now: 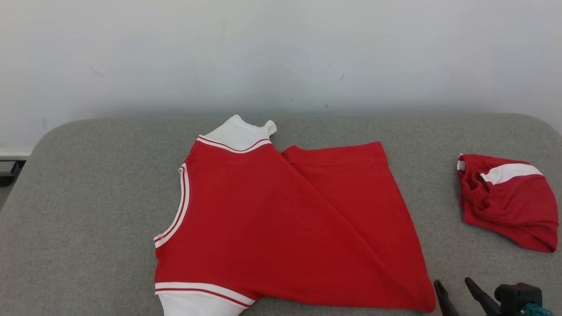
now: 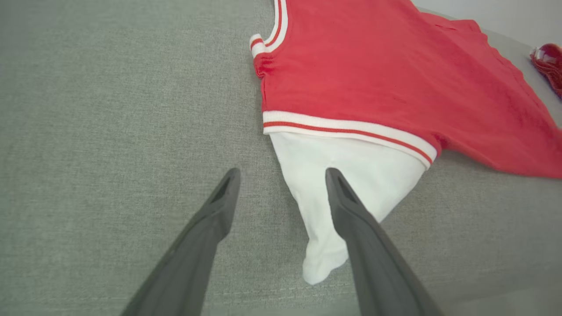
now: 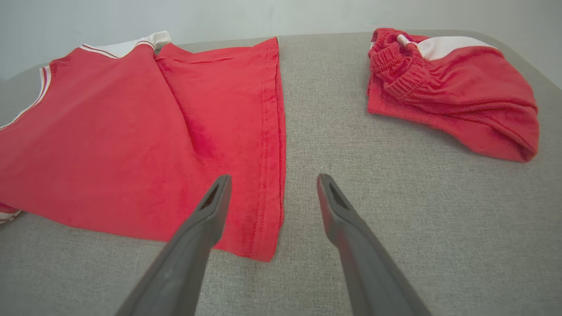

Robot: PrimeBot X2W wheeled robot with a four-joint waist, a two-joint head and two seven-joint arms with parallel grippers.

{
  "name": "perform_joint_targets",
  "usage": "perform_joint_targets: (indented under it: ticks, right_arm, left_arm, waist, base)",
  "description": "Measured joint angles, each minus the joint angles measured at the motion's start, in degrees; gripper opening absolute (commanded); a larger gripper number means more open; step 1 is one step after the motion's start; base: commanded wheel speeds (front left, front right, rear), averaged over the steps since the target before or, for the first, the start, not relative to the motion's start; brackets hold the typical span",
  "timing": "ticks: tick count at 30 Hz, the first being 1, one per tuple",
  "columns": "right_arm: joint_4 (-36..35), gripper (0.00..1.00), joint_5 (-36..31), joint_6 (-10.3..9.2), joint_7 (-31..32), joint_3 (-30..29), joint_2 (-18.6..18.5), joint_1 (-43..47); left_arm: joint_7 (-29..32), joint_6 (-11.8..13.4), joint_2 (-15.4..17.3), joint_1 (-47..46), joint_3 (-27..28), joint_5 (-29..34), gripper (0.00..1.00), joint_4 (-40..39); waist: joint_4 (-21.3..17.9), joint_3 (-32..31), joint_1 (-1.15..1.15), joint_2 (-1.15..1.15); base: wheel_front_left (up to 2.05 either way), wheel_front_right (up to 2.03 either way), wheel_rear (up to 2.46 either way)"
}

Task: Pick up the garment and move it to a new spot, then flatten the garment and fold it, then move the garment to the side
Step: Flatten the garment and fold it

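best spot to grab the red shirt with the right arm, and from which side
Grip the near hem corner of the red shirt, coming from the robot's right over the bare grey cushion. That corner lies flat with free edges on two sides, clear of the bunched red garment, and the open right jaws sit astride the hem.

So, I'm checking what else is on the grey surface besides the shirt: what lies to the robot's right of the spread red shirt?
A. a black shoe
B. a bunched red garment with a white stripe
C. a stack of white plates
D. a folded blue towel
B: a bunched red garment with a white stripe lies apart from the red shirt on the grey surface, toward the robot's right.
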Motion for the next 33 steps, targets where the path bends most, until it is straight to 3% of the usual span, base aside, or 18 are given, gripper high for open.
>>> perform_joint_targets:
  ticks: [10,14,33]
  right_arm:
    - [2.9,1.0,-0.26,0.01,5.06,2.55,-0.35,-0.7]
    - [4.19,1.0,-0.8,0.01,6.21,3.25,0.03,-2.05]
    - [9.67,1.0,-1.2,0.49,8.53,5.58,1.4,-5.08]
  left_arm:
    - [8.99,-2.89,-0.19,-0.19,-1.48,-5.72,1.0,1.62]
    - [11.67,-2.94,-0.3,-0.47,-1.66,-6.35,1.0,2.45]
    - [17.31,-4.26,-3.13,-4.25,-2.75,-10.93,1.0,8.48]
  waist:
    - [0.47,3.37,0.0,0.0]
    - [0.95,3.98,0.0,0.0]
    - [1.48,4.08,0.0,0.0]
  base:
    - [0.0,0.0,0.0]
    - [0.0,0.0,0.0]
    - [0.0,0.0,0.0]
